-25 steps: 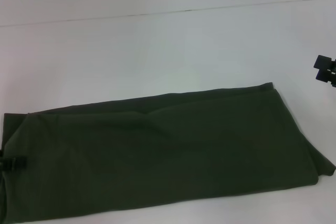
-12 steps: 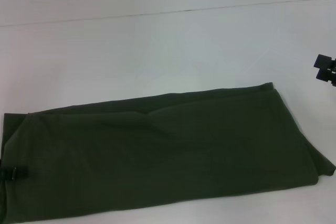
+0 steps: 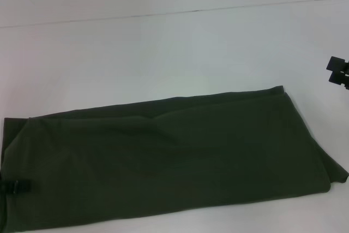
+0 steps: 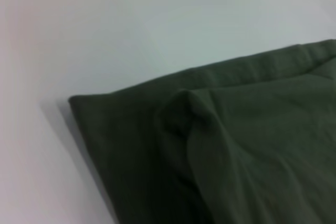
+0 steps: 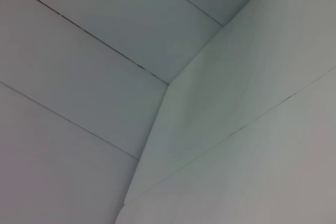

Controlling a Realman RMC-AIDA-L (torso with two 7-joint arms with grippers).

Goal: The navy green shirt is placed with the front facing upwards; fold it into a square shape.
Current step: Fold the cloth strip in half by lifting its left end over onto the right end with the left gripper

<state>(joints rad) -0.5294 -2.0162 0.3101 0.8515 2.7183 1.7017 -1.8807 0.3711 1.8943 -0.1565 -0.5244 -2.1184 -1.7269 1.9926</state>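
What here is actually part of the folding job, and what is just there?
Part of the job:
- navy green shirt, already folded into a long band
- left gripper, at the shirt's left end
- right gripper, off to the right, clear of the shirt

Just there:
- white table

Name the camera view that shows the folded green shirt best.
The head view: the navy green shirt lies there nearly whole, a long folded band on the white table. The left wrist view shows only one corner with a raised fold. The right wrist view shows none of it.
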